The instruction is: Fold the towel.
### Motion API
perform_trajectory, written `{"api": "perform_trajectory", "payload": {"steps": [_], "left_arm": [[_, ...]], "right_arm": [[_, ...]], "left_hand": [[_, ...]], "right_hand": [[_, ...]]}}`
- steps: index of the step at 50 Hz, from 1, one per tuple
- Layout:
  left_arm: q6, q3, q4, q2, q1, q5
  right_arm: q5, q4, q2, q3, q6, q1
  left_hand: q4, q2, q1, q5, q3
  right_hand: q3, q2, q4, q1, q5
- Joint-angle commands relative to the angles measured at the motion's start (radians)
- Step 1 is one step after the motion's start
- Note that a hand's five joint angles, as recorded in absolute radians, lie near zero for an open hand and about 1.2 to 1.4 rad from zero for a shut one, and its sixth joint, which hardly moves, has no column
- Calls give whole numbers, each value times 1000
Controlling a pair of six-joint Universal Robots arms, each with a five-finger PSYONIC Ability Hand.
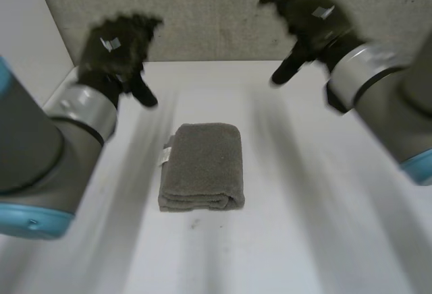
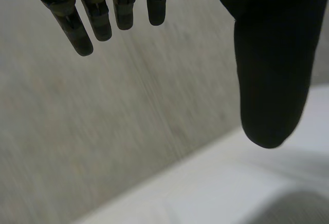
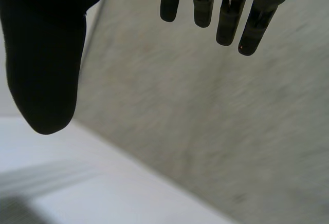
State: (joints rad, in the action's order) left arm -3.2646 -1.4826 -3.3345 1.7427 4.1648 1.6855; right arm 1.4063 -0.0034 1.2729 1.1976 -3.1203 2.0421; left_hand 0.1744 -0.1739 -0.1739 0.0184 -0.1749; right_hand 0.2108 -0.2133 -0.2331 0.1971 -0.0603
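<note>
Terry towel (image 1: pixel 201 166) folded on table (image 1: pixel 304 206); left robot hand (image 1: pixel 118 48), right robot hand (image 1: pixel 307 17) splayed, empty, raised. Risks unfolding if clipped low.

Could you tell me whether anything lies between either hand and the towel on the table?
Nothing visible does. The folded towel lies mid-table; just bare white table separates it from the left hand and the right hand, both open and held up near the back wall.

Light's soft, even, a bit dim imo. Table (image 1: pixel 304 240) around the towel (image 1: pixel 201 166) reads pale grey; I see a thin shadow along towel's near edge. Wall (image 1: pixel 216 17) behind towel is darker.
</note>
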Motion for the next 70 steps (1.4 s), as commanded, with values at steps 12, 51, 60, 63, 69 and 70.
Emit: {"api": "perform_trajectory", "payload": {"steps": [12, 51, 60, 63, 69, 70], "left_arm": [[34, 182, 336, -152, 94, 2], [45, 166, 392, -157, 100, -9], [45, 160, 389, -157, 100, -9], [45, 159, 383, -158, 100, -9], [45, 154, 383, -157, 101, -15], [45, 154, 383, -157, 101, -15]], "right_arm": [[126, 146, 187, 39, 69, -122], [119, 195, 149, 43, 75, -111], [117, 194, 149, 48, 74, -111], [117, 194, 149, 48, 72, -111], [115, 189, 149, 51, 72, -111], [115, 189, 149, 51, 72, -111]], "left_hand": [[10, -10, -10, -9, -9], [10, -10, -10, -9, -9], [10, -10, -10, -9, -9], [10, -10, -10, -9, -9], [10, -10, -10, -9, -9], [10, -10, -10, -9, -9]], "right_hand": [[-36, 39, 59, -23, 60], [-36, 39, 59, -23, 60], [-36, 39, 59, -23, 60], [-36, 39, 59, -23, 60], [-36, 39, 59, -23, 60], [-36, 39, 59, -23, 60]]}}
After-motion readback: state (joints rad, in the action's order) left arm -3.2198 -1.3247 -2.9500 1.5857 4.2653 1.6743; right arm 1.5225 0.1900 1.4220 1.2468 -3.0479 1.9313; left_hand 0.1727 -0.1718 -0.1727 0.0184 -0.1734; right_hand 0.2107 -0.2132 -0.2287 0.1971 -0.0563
